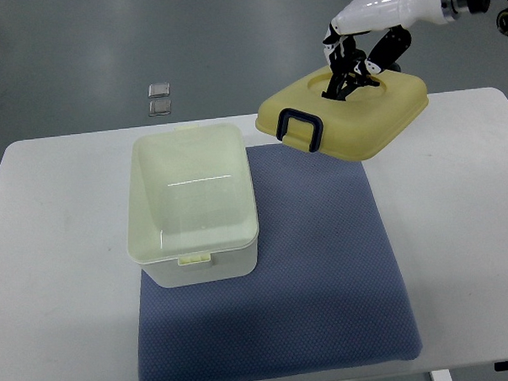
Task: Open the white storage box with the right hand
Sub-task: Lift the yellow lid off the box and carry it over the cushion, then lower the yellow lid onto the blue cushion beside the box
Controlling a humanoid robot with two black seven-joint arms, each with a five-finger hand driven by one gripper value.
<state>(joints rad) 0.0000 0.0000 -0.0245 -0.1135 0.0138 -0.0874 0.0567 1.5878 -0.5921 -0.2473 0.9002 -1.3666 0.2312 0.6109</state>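
One hand is at work: the right hand [361,46], its arm entering from the upper right corner of the view, has its dark fingers [343,68] curled down into the recessed grip on top of the yellow lid [352,114] and clamped on it. That lid hangs off the box, above the far part of the desk [465,198], over the far right corner of the blue mat [325,263]; it tilts, its near-left corner lower and bearing a dark blue latch [299,128] that faces the near-left. Its broad top is turned up toward the camera, and its longer side runs roughly from near-left to far-right. The white storage box [194,206] stands well apart to the lid's left, uncovered, its hollow interior showing; it sits on the mat's far left corner, partly overlapping the bare desk at its left and far sides. Its long axis runs from the far edge toward the near edge, with a small pale clasp on the near wall. Two small clear squares [159,98] lie on the grey floor beyond the desk's far edge.
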